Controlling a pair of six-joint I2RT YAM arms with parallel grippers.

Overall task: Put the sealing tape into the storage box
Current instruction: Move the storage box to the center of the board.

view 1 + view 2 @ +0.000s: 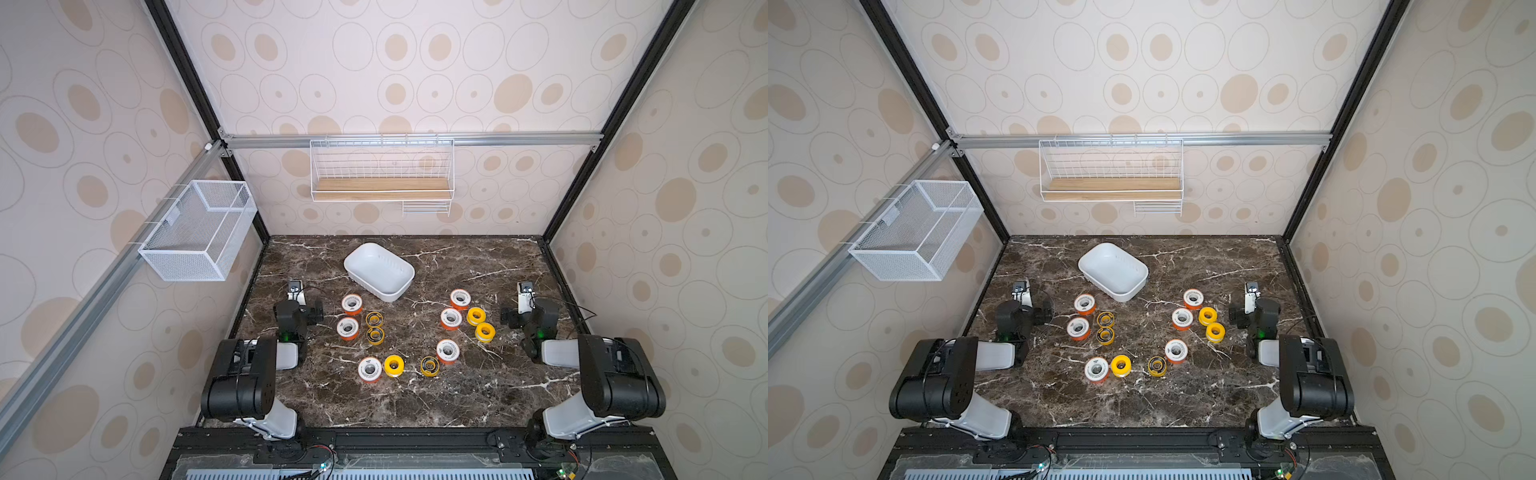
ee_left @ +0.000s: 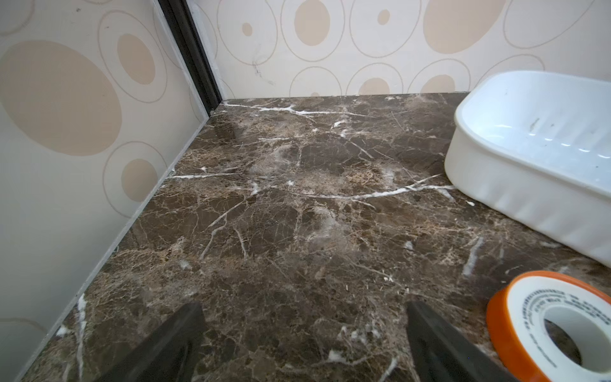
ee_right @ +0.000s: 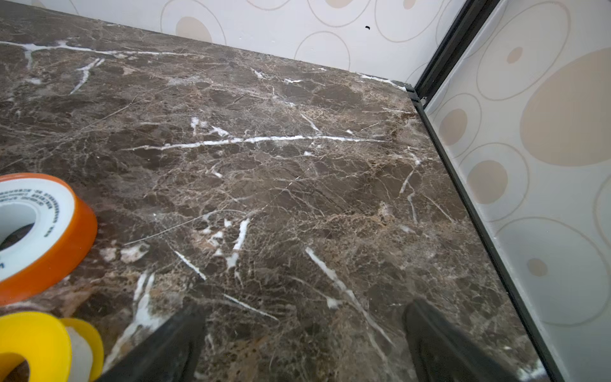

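Twelve spools of sealing tape (image 1: pixel 451 318) on the dark marble table (image 1: pixel 457 395), each flat on one face with the hole straight up, so round from above, with no long axis across the table and no heading. On the left side, two orange spools (image 1: pixel 352 304) one behind the other, and just to their right two ringed yellow spools (image 1: pixel 375 319) close together in the same line. Across the front middle, an orange one, one of the plain yellow spools (image 1: pixel 394 365) and a ringed yellow one, with another orange one a little behind the right end. On the right side, two orange and two plain yellow, side by side in pairs. Behind them all, left of centre, the storage box (image 1: pixel 376 266): stands open side up, long axis slanting from back-left to front-right, front long wall turned toward the left group and near it but apart. All the tape outside the box. By the table's left edge, the left gripper (image 2: pixel 305 344), fingers spread wide over bare marble. By the right edge, the right gripper (image 3: pixel 307 344), fingers equally wide apart, gripping nothing, an orange and a yellow spool just beside it.
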